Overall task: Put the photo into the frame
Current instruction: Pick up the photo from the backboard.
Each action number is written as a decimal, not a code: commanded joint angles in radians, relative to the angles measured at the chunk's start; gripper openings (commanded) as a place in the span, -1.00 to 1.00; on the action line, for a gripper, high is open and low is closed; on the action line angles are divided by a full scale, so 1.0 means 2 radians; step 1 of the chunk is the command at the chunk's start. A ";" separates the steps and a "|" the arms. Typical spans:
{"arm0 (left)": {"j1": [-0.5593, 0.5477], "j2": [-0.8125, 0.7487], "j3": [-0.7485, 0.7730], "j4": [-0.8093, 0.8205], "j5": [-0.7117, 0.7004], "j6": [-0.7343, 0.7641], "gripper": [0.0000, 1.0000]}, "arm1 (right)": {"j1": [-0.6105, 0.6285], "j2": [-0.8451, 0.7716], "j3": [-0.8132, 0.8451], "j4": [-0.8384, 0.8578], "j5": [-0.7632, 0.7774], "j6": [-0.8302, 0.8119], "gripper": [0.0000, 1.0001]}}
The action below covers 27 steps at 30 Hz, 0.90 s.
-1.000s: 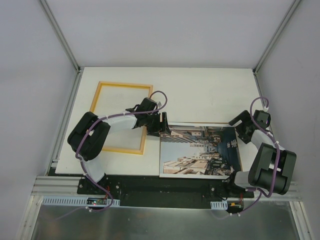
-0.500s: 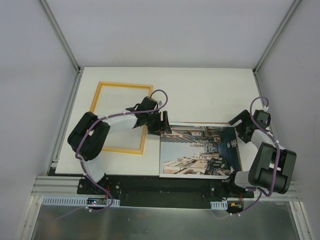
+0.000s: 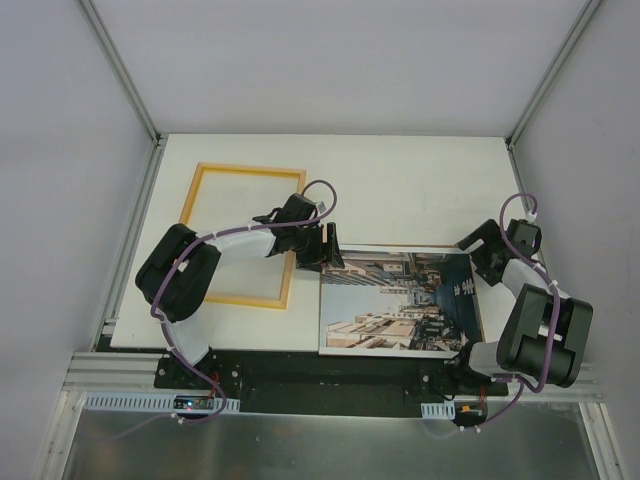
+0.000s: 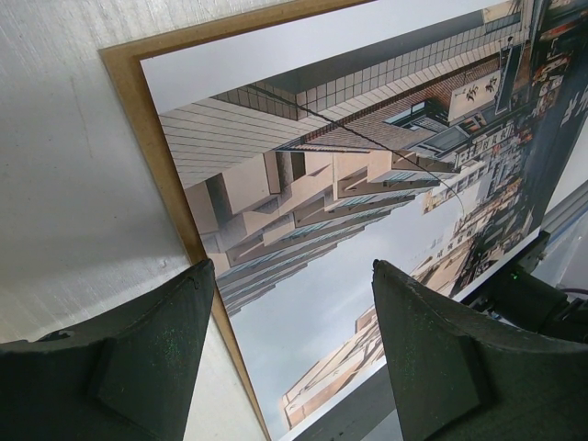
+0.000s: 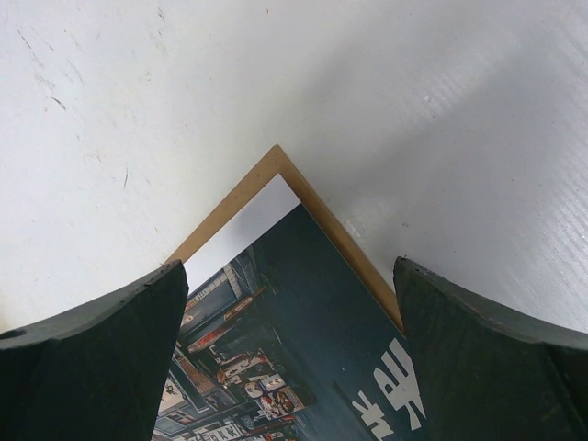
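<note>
Yellow frame: flat on the left half of the table, nothing inside its opening, the left arm reaching across its right rail
Photo: street scene facing up, lying on the brown backing panel at the right by the near edge; beside the frame, not in it
Left gripper: jaws apart above the photo's far left corner, holding nothing
Right gripper: jaws spread wide, straddling the far right corner of panel and photo, holding nothing
Done so far: by my reading, only the approach to the two far corners
Left to do: take the photo off the panel, carry it left, lay it inside the frame
</note>
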 commanded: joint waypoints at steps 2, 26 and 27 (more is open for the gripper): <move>-0.004 -0.003 0.008 0.006 -0.002 -0.003 0.37 | 0.000 0.010 -0.008 -0.019 -0.005 0.001 0.93; -0.004 0.016 0.001 0.005 -0.009 0.001 0.38 | 0.003 0.012 -0.009 -0.018 -0.004 0.000 0.93; -0.003 0.016 0.000 0.006 -0.009 0.002 0.38 | 0.003 0.012 -0.009 -0.017 -0.004 0.000 0.93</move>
